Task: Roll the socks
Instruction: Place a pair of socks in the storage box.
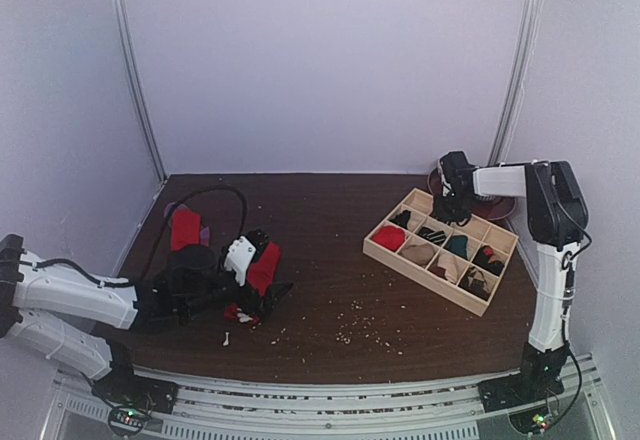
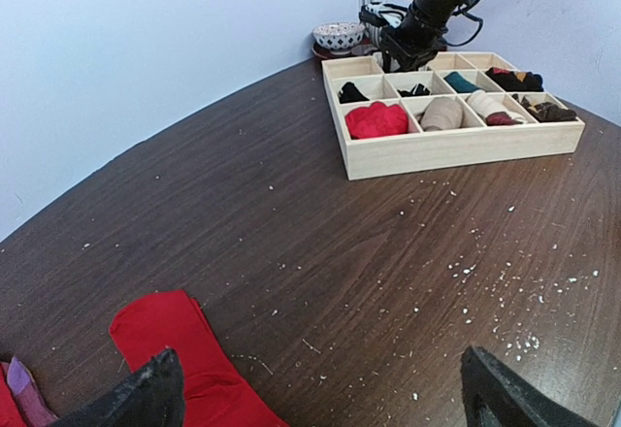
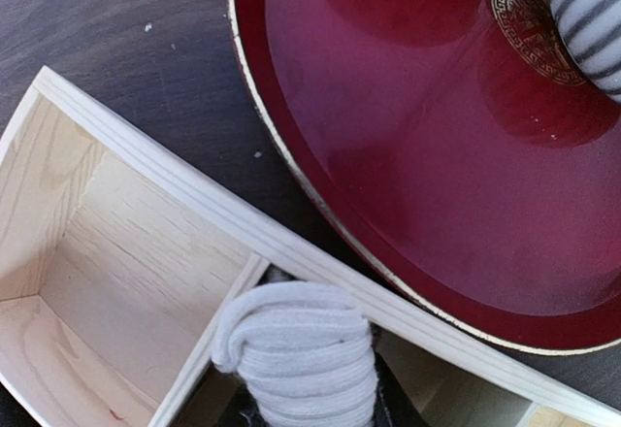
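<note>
Socks, soft fabric, in mixed stages. Item one: a rolled cream sock (image 3: 296,349), ribbed, wound tight, held in the right gripper (image 1: 452,208). Its jaws are drawn in around the roll, which is down in the second cell from the left in the back row of the wooden tray (image 1: 372,250). Item two: a flat red sock (image 2: 179,344), unrolled, on the table (image 2: 320,252) at the near left. It lies under the left gripper (image 2: 320,393), whose fingers (image 2: 146,398) are spread to their widest and hold nothing. A second red piece (image 1: 185,228) lies just beyond, and a purple-tipped sock (image 2: 19,383) just beside. Already stowed: a red bundle (image 2: 376,119) and a beige roll (image 2: 441,114) in the tray's near row; darker bundles fill other cells. Behind the tray are a red plate (image 3: 437,155) and a striped bowl (image 3: 587,10). Pale crumbs (image 2: 466,270) are scattered over the table. Hazards, judged: the roll is down in a cell, between its partitions, so a release here should leave it in the cell. It could still spring loose once unclamped. On the left, jaws closing over flat cloth may pinch only one layer or scrape the tabletop.
</note>
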You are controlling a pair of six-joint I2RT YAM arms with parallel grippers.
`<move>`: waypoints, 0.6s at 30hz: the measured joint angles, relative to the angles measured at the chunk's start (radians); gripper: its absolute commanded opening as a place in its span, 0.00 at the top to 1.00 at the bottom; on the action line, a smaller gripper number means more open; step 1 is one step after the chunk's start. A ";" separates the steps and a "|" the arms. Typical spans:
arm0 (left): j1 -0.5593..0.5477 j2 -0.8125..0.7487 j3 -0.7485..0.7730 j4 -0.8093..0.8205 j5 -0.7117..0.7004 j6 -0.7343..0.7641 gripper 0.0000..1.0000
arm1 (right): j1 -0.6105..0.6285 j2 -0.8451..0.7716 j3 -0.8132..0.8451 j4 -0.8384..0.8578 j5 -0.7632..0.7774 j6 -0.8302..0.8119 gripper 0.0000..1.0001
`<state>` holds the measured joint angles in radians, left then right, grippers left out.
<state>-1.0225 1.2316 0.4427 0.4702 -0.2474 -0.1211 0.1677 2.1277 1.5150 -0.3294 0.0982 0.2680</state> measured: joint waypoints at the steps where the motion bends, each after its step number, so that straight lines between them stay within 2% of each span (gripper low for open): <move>1: 0.000 0.000 0.000 0.000 0.000 0.001 0.02 | 0.000 0.003 0.006 -0.007 0.002 0.000 0.93; 7: 0.000 -0.011 -0.003 -0.001 0.000 0.008 0.02 | 0.000 0.000 0.007 -0.009 0.002 0.003 0.75; 9: 0.000 -0.015 -0.003 -0.002 -0.001 0.009 0.02 | 0.000 -0.002 0.006 -0.009 -0.004 0.007 0.67; 11: 0.000 -0.021 -0.003 -0.003 -0.002 0.011 0.02 | -0.002 -0.004 0.006 -0.007 -0.018 0.017 0.55; 14: 0.000 -0.034 -0.004 -0.007 -0.004 0.011 0.02 | -0.002 -0.012 0.007 -0.002 -0.042 0.039 0.44; 18: 0.001 -0.048 -0.004 -0.011 -0.007 0.011 0.02 | -0.011 -0.034 0.005 -0.017 -0.040 0.048 0.40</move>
<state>-1.0218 1.1831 0.4389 0.4587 -0.2546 -0.1097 0.1566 2.0933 1.5204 -0.3462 0.0586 0.3164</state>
